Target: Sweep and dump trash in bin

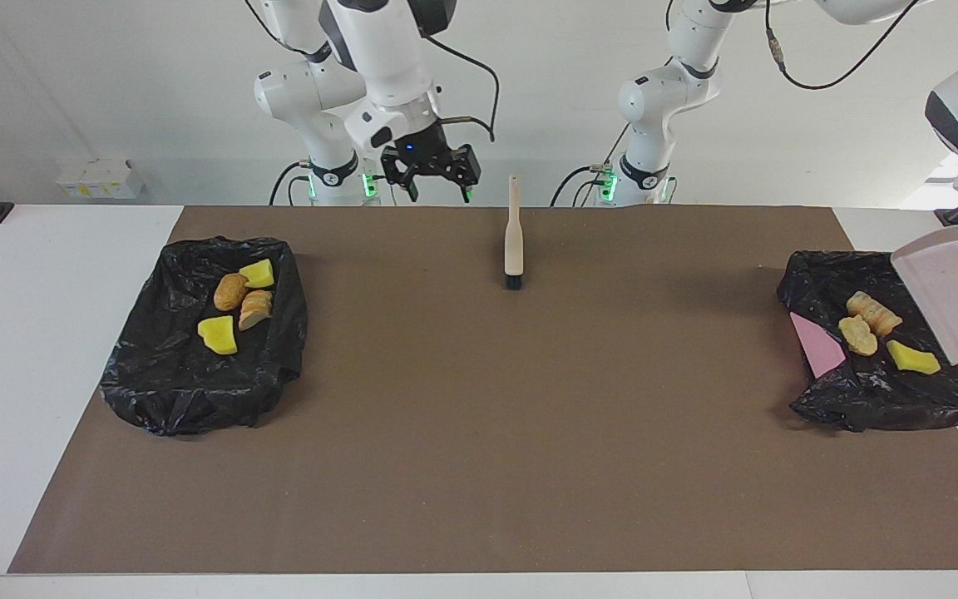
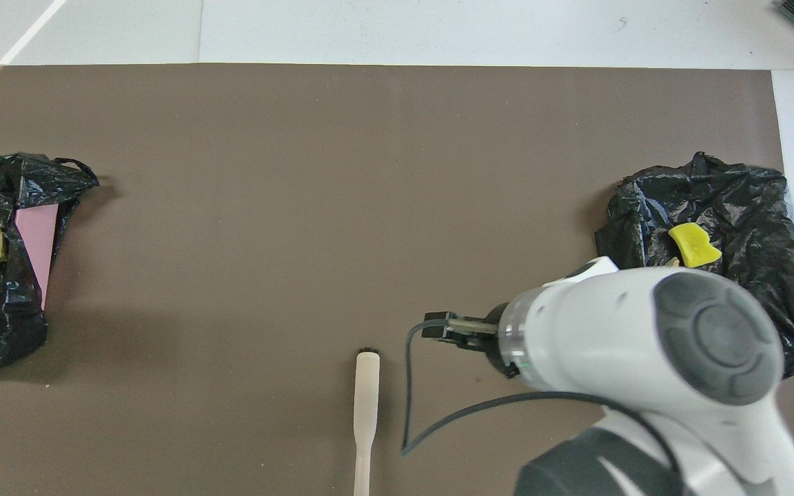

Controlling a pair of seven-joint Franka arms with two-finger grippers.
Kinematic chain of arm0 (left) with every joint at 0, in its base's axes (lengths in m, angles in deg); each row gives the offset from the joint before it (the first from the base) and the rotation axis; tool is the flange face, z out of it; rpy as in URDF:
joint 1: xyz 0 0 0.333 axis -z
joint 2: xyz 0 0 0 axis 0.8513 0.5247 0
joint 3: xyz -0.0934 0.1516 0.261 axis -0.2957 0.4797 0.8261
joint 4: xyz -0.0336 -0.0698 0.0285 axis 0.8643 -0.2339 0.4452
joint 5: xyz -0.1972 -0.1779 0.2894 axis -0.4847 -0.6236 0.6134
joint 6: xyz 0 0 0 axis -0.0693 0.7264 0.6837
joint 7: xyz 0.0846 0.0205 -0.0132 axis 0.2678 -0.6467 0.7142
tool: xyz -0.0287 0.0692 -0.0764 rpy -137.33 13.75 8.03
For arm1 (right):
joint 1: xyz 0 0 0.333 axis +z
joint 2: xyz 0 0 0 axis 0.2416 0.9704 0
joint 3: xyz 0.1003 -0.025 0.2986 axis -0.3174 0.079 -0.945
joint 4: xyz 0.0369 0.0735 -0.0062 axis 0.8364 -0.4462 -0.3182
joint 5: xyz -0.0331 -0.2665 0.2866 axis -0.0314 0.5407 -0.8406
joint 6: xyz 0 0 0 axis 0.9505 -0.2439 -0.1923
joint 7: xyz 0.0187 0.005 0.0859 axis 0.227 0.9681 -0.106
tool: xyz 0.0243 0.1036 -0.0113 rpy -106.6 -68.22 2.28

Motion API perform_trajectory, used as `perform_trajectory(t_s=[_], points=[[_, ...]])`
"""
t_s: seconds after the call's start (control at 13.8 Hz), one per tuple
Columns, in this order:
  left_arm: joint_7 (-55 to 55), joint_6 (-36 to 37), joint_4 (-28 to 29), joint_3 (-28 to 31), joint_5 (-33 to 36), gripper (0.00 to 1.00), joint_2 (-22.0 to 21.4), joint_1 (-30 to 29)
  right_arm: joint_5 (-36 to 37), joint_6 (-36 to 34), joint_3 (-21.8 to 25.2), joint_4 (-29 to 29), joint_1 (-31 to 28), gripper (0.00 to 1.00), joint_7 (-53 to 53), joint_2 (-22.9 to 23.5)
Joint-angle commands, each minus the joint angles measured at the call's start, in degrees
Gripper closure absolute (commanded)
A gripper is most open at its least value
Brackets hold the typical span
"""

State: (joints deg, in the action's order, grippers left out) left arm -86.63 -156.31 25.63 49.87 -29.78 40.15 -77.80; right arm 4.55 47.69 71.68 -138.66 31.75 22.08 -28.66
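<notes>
**Trash Is In Both Bins**

The big brown surface holds two bins lined with black bags. The bin at the right arm's end has four bits of trash in it. The bin at the left arm's end has three more bits.

The dustpan hangs tipped over that bin and looks empty. The left pincer is past the edge of the view. It is squeezed shut, likely on the dustpan's handle.

The brush lies alone on the surface, near the robots. The right pincer is up in the air beside it, wide open and holding nothing.

The yellow chunks look soft, light and squishy. The bread lumps look light and crumbly. I think pushing them with the brush works better than pinching them.
</notes>
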Motion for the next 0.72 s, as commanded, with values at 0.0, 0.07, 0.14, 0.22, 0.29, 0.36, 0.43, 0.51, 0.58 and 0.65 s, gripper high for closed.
perform_trajectory(t_s=[0.0,0.07,0.14,0.22,0.29,0.36,0.43,0.51,0.58,0.65], points=[[1.59,1.27,3.17,0.21,1.19,1.0,-4.79,1.08,2.89,-6.55,-0.74,6.86,-6.33,0.0,-8.82,1.31],[2.46,2.24,3.08,0.12,0.4,1.0,-5.32,2.39,5.07,-8.13,-0.65,8.53,-7.82,0.0,-10.85,1.22],[5.08,3.38,3.08,0.12,-1.69,1.0,-5.41,3.19,7.53,-9.19,-0.74,10.46,-8.53,0.0,-11.83,1.31],[7.11,4.87,2.99,0.2,-4.06,1.0,-5.58,4.15,9.64,-10.51,-0.65,12.31,-8.89,0.0,-11.92,1.74],[8.61,6.02,2.73,0.2,-6.52,1.0,-6.19,5.47,11.32,-11.91,-0.74,14.16,-9.33,0.0,-12.01,2.44],[10.19,7.07,2.47,0.12,-9.42,1.0,-6.55,6.44,12.55,-13.75,-0.74,15.83,-10.12,0.0,-12.01,3.32],[12.04,8.13,2.38,0.12,-12.67,1.0,-7.42,7.05,12.83,-15.69,-0.74,17.85,-11.43,0.0,-12.01,4.9],[14.32,9.01,2.47,0.12,-16.27,1.0,-7.95,7.84,12.74,-16.93,-0.83,20.65,-12.57,0.0,-12.1,6.3],[17.3,10.58,2.47,0.12,-19.96,1.0,-8.22,8.9,12.83,-17.29,-0.74,21.98,-13.02,0.0,-12.01,7.54],[21.07,11.82,2.47,0.12,-22.78,1.0,-8.22,10.04,12.83,-17.2,-0.57,22.87,-13.72,0.0,-12.1,8.24]])
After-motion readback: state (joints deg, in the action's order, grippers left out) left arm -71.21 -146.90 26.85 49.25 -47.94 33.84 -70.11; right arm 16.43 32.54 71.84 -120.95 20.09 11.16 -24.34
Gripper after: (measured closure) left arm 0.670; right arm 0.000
